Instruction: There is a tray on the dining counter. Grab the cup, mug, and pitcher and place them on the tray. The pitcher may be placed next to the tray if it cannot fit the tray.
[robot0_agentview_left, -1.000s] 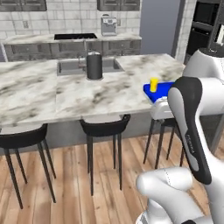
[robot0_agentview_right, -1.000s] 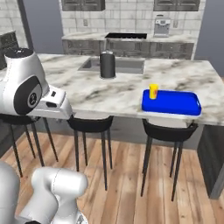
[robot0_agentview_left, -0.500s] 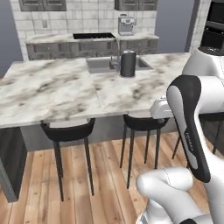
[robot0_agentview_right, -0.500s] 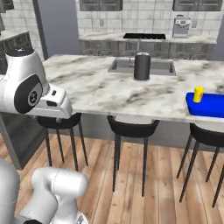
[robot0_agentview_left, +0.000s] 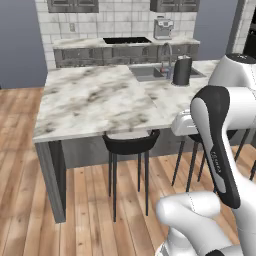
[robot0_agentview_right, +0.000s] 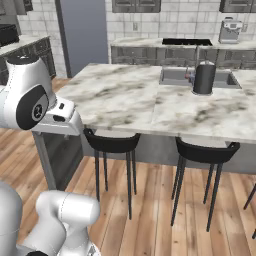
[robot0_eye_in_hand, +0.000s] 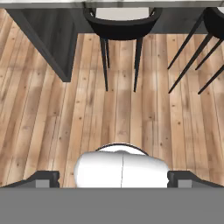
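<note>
The dining counter (robot0_agentview_left: 95, 100) (robot0_agentview_right: 125, 95) is a veined marble island with an inset sink (robot0_agentview_left: 147, 72) (robot0_agentview_right: 175, 76). Its left end fills the middle of both base views. The tray, cup, mug and pitcher are out of view. My gripper (robot0_eye_in_hand: 113, 178) hangs in front of the counter's edge and looks down at the wooden floor. Its two dark fingertips (robot0_eye_in_hand: 41, 177) stand far apart at the bottom corners of the hand view, open with nothing between them.
A black canister (robot0_agentview_left: 182, 70) (robot0_agentview_right: 204, 78) stands beside the sink. Black stools (robot0_agentview_left: 131, 145) (robot0_agentview_right: 112, 142) (robot0_agentview_right: 206, 152) are tucked under the counter's near edge. A back worktop with a cooktop and a coffee machine (robot0_agentview_left: 163, 28) runs along the tiled wall.
The whole scene has slid to the right in both base views, so the base has driven left along the counter. The blue tray with the yellow cup has left the frame.
</note>
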